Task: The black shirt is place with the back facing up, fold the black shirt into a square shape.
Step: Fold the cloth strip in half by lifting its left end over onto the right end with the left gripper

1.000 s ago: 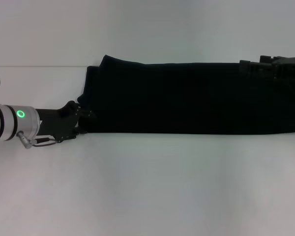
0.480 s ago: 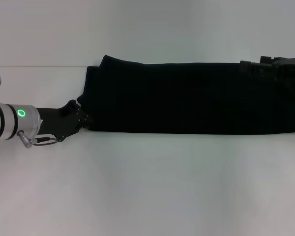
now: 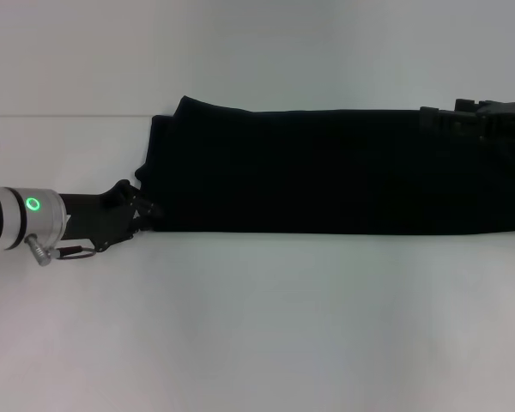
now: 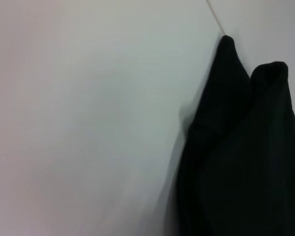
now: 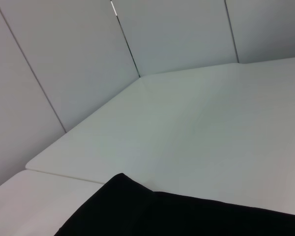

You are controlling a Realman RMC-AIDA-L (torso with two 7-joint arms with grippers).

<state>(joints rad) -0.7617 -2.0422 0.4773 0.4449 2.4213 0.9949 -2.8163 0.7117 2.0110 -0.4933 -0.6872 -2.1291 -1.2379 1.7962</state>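
The black shirt (image 3: 326, 172) lies on the white table (image 3: 266, 318) as a long folded strip that runs from left to right. My left gripper (image 3: 146, 207) is at the strip's near left corner, touching its edge. The left wrist view shows that end of the shirt (image 4: 246, 162) with two pointed folds standing up. My right gripper (image 3: 463, 117) is at the far right corner of the strip, dark against the fabric. The right wrist view shows only an edge of the shirt (image 5: 187, 216) and bare table.
A pale wall (image 3: 257, 51) stands behind the table's back edge. The shirt's right end reaches the edge of the head view. White tabletop (image 3: 266, 343) stretches in front of the shirt.
My left arm has shifted slightly down and to the left, and its gripper tip looks narrower at the shirt's corner. The shirt and the right arm have not moved.
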